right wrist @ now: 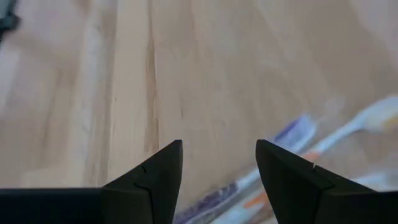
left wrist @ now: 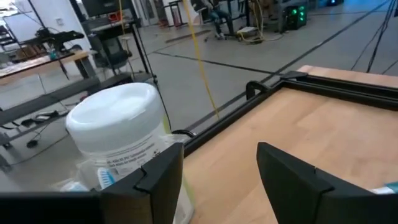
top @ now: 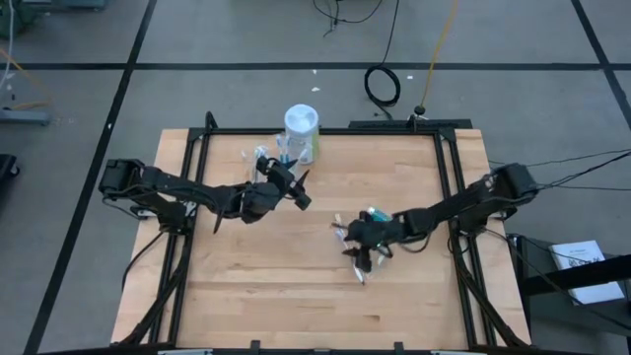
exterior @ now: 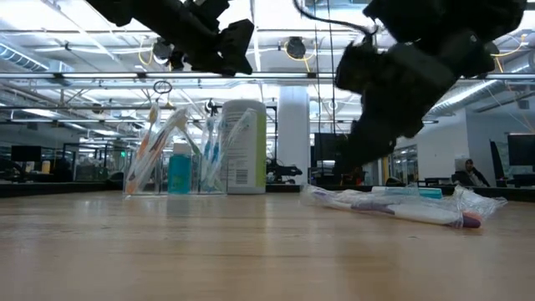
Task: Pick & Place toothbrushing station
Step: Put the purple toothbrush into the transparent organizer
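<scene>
A small clear plastic cup (exterior: 171, 163) stands on the table near its far edge. It holds several pastel toothbrushes and a teal bottle, and it also shows in the high view (top: 260, 158). More toothbrushes in clear wrappers (exterior: 401, 206) lie in a loose pile on the table right of centre (top: 347, 233), and some show in the right wrist view (right wrist: 314, 140). My left gripper (top: 299, 188) is open and empty in the air beside the cup and canister (left wrist: 217, 158). My right gripper (top: 360, 248) is open and empty just above the pile (right wrist: 217, 152).
A larger white-capped canister with a green label (top: 302, 133) stands right of the cup at the far edge (left wrist: 118, 134). A black metal frame (top: 446, 187) runs round the table. Bare wood lies toward the near edge (top: 296, 296).
</scene>
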Tool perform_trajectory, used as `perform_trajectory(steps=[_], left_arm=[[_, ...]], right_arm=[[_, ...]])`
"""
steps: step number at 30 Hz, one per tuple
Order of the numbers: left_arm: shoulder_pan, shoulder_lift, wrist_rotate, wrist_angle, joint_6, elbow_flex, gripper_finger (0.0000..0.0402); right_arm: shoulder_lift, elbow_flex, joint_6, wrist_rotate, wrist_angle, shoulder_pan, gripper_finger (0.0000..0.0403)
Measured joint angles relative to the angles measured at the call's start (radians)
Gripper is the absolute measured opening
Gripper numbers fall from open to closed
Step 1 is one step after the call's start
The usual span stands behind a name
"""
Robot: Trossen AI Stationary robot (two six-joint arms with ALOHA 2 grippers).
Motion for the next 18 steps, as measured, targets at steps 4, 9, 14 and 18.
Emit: perform_trajectory(steps=[4,9,14,18], left_arm=[[0.009,0.000,0.030,-0.025,-0.034,0.000,0.0212],[0.007,0.001,0.126,-0.058,-0.088,0.000,0.0212],[0.006,0.001,0.213,-0.107,-0.143,0.000,0.0212],[0.004,0.001,0.219,-0.153,-0.181,0.000,0.0212]], right_arm=[[0.128,0.098,0.027,0.053,-0.140,0.021,0.0195],[0.219,0.162,0.073,0.105,-0.217,0.022,0.0192],[0.235,0.164,0.083,0.125,-0.212,0.021,0.0160],[0.236,0.163,0.101,0.160,-0.213,0.017,0.0106]])
